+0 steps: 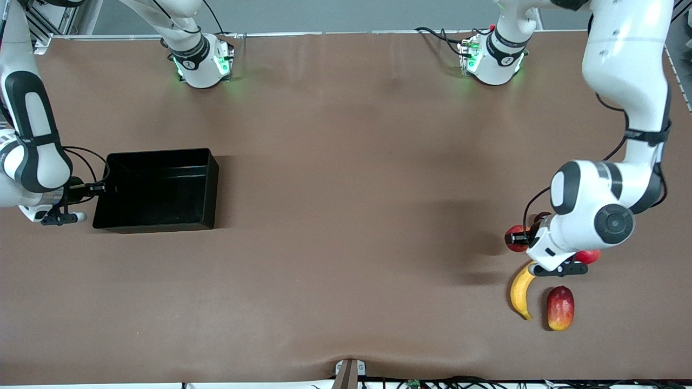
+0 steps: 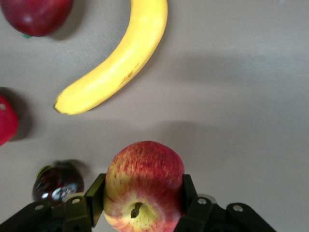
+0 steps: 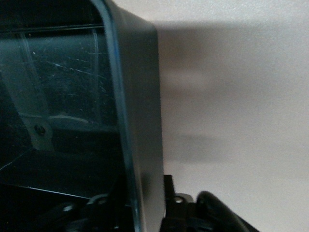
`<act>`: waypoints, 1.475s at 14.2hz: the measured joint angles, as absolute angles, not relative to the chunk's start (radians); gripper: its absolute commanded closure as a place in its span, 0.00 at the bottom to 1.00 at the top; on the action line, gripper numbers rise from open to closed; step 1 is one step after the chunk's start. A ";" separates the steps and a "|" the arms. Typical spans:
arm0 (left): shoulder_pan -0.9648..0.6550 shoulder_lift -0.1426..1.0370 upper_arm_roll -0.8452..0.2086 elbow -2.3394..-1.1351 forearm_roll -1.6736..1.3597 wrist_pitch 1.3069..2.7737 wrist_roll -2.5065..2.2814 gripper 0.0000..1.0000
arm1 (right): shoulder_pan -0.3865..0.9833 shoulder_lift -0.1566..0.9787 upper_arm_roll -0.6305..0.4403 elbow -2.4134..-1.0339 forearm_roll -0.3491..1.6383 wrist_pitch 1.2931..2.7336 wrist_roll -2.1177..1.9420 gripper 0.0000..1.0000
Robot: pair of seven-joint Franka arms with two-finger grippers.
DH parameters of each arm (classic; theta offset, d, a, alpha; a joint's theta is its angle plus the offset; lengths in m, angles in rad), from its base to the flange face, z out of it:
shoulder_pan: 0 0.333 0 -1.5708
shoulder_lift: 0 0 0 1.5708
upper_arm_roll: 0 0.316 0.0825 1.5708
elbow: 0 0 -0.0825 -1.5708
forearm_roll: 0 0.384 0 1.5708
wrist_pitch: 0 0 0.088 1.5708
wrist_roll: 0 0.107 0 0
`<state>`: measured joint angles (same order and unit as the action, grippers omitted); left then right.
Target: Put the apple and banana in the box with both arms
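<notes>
The apple (image 2: 144,186), red with yellow patches and a stem dimple, sits between the fingers (image 2: 95,194) of my left gripper (image 2: 144,195), which is shut on it. In the front view this gripper (image 1: 521,237) holds the apple (image 1: 514,238) at the left arm's end of the table. The banana (image 1: 520,292) lies on the table just nearer the front camera and also shows in the left wrist view (image 2: 116,63). The black box (image 1: 208,183) stands at the right arm's end. My right gripper (image 1: 100,188) straddles its end wall (image 3: 140,96), one finger inside and one outside, closing on it (image 3: 145,195).
An oblong red-yellow mango (image 1: 560,308) lies beside the banana. A plain red-pink fruit (image 1: 588,255) lies partly under the left wrist. A small dark round fruit (image 2: 57,182) sits close beside the apple. The brown table (image 1: 346,216) stretches between the box and the fruits.
</notes>
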<state>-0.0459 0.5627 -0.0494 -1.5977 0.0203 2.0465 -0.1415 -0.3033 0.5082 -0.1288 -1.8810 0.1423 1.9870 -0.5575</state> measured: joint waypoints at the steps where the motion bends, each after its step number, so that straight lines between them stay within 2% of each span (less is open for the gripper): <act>1: -0.046 0.533 -0.050 -1.597 0.020 2.025 -0.143 1.00 | -0.303 0.507 -0.128 -1.879 0.142 1.983 -0.559 1.00; 3: -0.041 0.475 -0.048 -1.597 0.020 1.966 -0.158 1.00 | -0.302 0.507 -0.128 -1.859 0.142 1.949 -0.561 1.00; 8: 0.011 0.363 -0.036 -1.599 0.021 1.822 -0.165 1.00 | -0.280 0.498 -0.123 -1.690 0.221 1.677 -0.551 1.00; 12: 0.117 0.310 -0.036 -1.603 0.021 1.754 -0.155 1.00 | -0.192 0.446 -0.111 -1.649 0.284 1.577 -0.401 1.00; 17: 0.132 0.265 -0.036 -1.604 0.021 1.717 -0.168 1.00 | 0.049 0.396 -0.101 -1.649 0.379 1.565 -0.079 1.00; 21: 0.135 0.263 -0.039 -1.592 0.021 1.720 -0.169 1.00 | 0.266 0.399 -0.099 -1.662 0.406 1.689 0.140 1.00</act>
<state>0.1353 0.2632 -0.0394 -1.5922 0.0208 1.7197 -0.1690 0.2656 0.3986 -0.0990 -1.6619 0.4058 1.6886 0.1396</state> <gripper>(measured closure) 0.348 0.952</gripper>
